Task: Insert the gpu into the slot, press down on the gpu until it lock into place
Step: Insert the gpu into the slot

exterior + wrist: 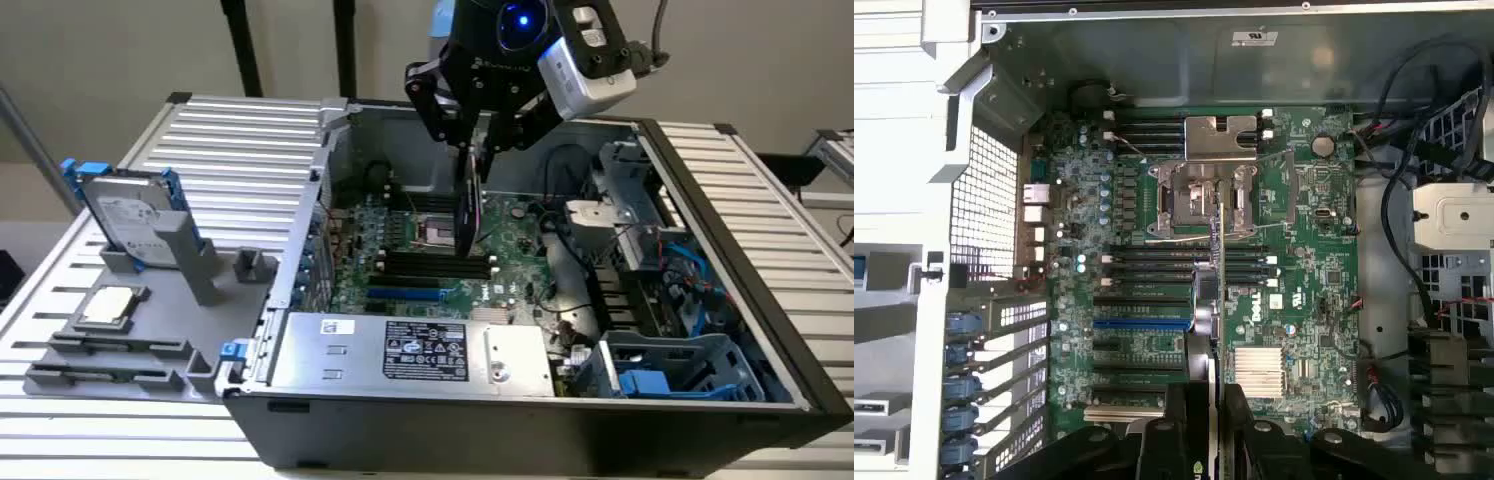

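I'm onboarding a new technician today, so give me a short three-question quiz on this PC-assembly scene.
1. True or false: the gpu hangs above the motherboard, not yet in the blue slot.
2. What holds the gpu? A) the gripper B) a person's hand C) nothing
3. Fill in: the hard drive with blue rails stands at the exterior view's ____.
Key: 1 true; 2 A; 3 left.

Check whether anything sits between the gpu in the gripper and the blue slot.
Nothing visible does. The gripper holds the gpu on edge above the board; the slot lies bare toward the exterior view's left of the gpu, no cable or part across it.
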Motion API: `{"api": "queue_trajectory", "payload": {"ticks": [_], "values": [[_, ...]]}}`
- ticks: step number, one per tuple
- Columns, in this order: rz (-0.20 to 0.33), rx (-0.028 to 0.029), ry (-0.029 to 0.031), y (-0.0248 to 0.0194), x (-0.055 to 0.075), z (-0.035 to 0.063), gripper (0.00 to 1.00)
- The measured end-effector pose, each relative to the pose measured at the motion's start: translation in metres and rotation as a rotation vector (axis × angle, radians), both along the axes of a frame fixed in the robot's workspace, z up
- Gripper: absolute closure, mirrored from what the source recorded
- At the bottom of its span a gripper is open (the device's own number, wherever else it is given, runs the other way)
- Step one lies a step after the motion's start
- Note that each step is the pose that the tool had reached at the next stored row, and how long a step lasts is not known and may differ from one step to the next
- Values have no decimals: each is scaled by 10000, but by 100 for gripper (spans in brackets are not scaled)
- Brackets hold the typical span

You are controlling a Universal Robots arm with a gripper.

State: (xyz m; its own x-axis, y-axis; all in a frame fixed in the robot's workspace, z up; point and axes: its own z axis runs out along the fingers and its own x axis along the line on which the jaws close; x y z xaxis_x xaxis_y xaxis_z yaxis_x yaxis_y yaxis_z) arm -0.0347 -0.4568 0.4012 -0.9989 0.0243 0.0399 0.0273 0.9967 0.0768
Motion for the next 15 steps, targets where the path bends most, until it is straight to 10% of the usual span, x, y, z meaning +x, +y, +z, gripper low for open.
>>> {"api": "queue_trajectory", "payload": {"ticks": [15], "values": [[145, 0, 0, 0, 2, 0, 74]]}}
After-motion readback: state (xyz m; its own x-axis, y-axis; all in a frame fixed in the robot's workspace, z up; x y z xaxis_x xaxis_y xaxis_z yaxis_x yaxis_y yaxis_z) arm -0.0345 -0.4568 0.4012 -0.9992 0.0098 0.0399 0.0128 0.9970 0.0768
